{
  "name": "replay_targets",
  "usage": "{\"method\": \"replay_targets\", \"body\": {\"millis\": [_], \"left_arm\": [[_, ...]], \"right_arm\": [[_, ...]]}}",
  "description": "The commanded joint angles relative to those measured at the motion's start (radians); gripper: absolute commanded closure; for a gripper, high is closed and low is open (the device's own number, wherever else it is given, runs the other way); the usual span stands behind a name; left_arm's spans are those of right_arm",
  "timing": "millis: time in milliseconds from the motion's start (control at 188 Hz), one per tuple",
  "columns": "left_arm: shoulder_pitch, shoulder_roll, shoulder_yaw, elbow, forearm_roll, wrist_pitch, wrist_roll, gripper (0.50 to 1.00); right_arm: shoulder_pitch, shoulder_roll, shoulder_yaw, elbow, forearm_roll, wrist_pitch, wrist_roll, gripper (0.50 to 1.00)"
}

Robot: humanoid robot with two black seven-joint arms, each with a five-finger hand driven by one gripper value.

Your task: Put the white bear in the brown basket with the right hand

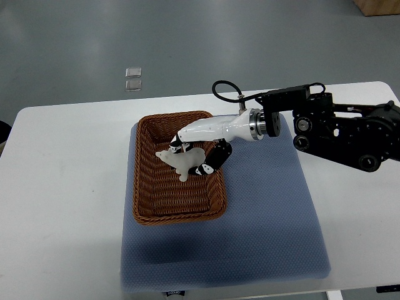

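White desk (62,187) with rounded corners, bare at left and right. Flat on it, a blue-grey mat (275,219), spreading beneath the fingers (209,164) and well beyond them toward the near edge. On the mat's left part, directly under the fingers, a brown basket (153,209).

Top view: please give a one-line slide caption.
Right robot hand holds white bear over brown basket on blue mat.

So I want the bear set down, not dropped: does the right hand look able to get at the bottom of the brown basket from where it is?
Probably yes. The right hand holds the white bear over the open brown basket, whose bare floor lies below with nothing else inside in the way.
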Motion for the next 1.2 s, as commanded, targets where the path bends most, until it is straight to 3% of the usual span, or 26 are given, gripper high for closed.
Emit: {"method": "replay_targets", "body": {"millis": [0,111,159,271,457,584,897,1194], "left_arm": [[0.0,0.0,-0.001,0.0,0.0,0.0,0.0,0.5],[0.0,0.0,0.001,0.0,0.0,0.0,0.0,0.5],[0.0,0.0,-0.001,0.0,0.0,0.0,0.0,0.5],[0.0,0.0,-0.001,0.0,0.0,0.0,0.0,0.5],[0.0,0.0,-0.001,0.0,0.0,0.0,0.0,0.5],[0.0,0.0,-0.001,0.0,0.0,0.0,0.0,0.5],[0.0,0.0,-0.001,0.0,0.0,0.0,0.0,0.5],[0.0,0.0,0.001,0.0,0.0,0.0,0.0,0.5]], "right_arm": [[-0.007,0.021,-0.017,-0.016,-0.019,-0.002,0.0,1.0],[-0.008,0.044,-0.04,-0.043,-0.039,-0.005,0.0,0.983],[-0.013,0.045,-0.041,-0.052,-0.045,-0.006,0.0,0.938],[-0.024,0.047,-0.041,-0.062,-0.051,-0.016,-0.003,0.775],[-0.022,0.033,-0.037,-0.064,-0.05,-0.026,-0.004,0.677],[-0.019,0.022,-0.034,-0.064,-0.05,-0.045,-0.004,0.648],[-0.03,-0.045,0.071,-0.072,-0.025,-0.066,-0.011,0.642],[-0.168,-0.082,0.31,-0.196,0.157,-0.069,-0.015,0.642]]}}
